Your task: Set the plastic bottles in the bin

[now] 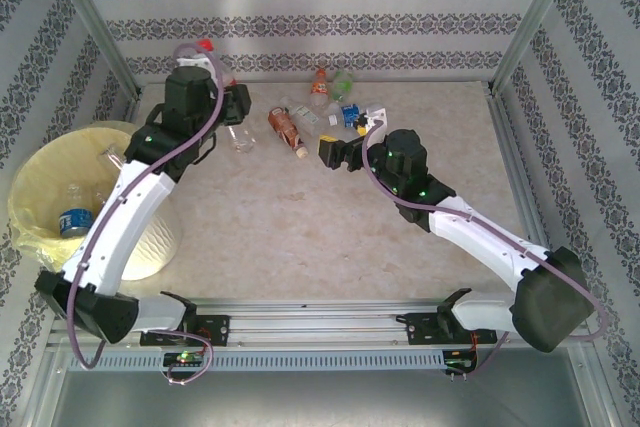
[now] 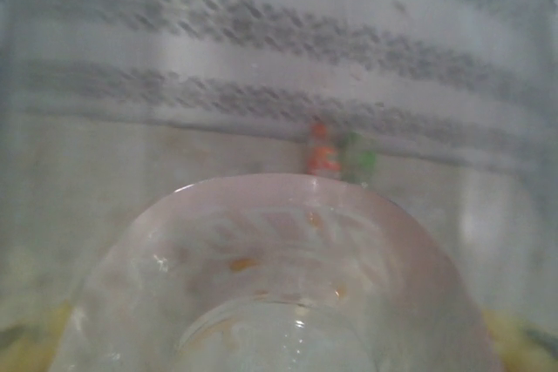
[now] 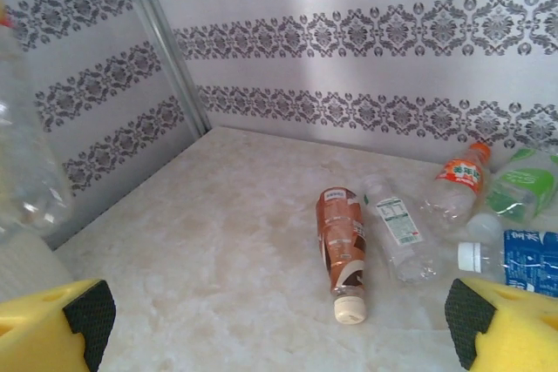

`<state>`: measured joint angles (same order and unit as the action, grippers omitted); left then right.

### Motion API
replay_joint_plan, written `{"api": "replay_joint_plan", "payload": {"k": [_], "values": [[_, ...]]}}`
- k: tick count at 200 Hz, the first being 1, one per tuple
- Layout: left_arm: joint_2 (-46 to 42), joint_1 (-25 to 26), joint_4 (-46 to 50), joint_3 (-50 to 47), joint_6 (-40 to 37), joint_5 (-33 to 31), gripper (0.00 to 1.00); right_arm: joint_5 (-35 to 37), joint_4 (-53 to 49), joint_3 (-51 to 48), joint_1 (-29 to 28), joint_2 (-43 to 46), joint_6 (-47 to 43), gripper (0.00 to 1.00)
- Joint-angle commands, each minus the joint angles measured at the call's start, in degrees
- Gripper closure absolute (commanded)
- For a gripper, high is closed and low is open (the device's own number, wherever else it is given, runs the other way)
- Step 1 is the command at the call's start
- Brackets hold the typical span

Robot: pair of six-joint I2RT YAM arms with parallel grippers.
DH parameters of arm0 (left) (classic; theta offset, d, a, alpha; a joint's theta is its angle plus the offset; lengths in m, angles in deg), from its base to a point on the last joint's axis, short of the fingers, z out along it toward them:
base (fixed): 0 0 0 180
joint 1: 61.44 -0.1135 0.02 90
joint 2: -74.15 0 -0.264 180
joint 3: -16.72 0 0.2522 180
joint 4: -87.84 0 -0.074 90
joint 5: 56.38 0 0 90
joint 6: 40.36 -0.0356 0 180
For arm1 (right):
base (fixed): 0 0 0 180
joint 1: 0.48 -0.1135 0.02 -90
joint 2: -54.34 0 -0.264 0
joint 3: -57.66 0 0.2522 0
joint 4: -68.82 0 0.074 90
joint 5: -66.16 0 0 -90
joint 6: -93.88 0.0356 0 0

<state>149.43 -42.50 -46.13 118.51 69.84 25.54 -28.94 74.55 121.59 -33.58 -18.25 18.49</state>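
Quick count from my side. My left gripper (image 1: 232,105) is clamped on one clear bottle (image 2: 279,285), up off the table (image 1: 300,237) in the far left part, to the right of the bin (image 1: 40,162) and not over it. The left wrist camera is so close that the bottle is mostly a blur.

My right gripper (image 1: 345,139) is spread wide with nothing in it, hanging over the middle of the table just near of the pile.

In the right wrist view I count five bottles lying down toward the far wall: one brown bottle (image 3: 342,237), one clear one with a white label (image 3: 397,228) right beside it, one orange-labelled bottle (image 3: 458,185), one green-labelled bottle (image 3: 523,185), and one blue-labelled bottle (image 3: 514,259) with a white cap. From above there might be more in that cluster, can't tell.

In the bin I make out about three: one with a blue label (image 1: 75,219) and two clear ones.
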Motion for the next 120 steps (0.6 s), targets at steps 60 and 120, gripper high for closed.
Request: {"api": "replay_joint_plan", "payload": {"k": [60, 120], "values": [[-4.6, -2.4, 16.7, 12.3, -13.7, -30.7, 0.44, 3.9, 0.3, 2.3, 0.8, -3.6, 0.5, 0.02], [-2.9, -27.3, 37.7, 21.6, -4.8, -19.2, 0.44, 2.6, -1.1, 5.4, 1.5, -7.1, 1.7, 0.02]]}}
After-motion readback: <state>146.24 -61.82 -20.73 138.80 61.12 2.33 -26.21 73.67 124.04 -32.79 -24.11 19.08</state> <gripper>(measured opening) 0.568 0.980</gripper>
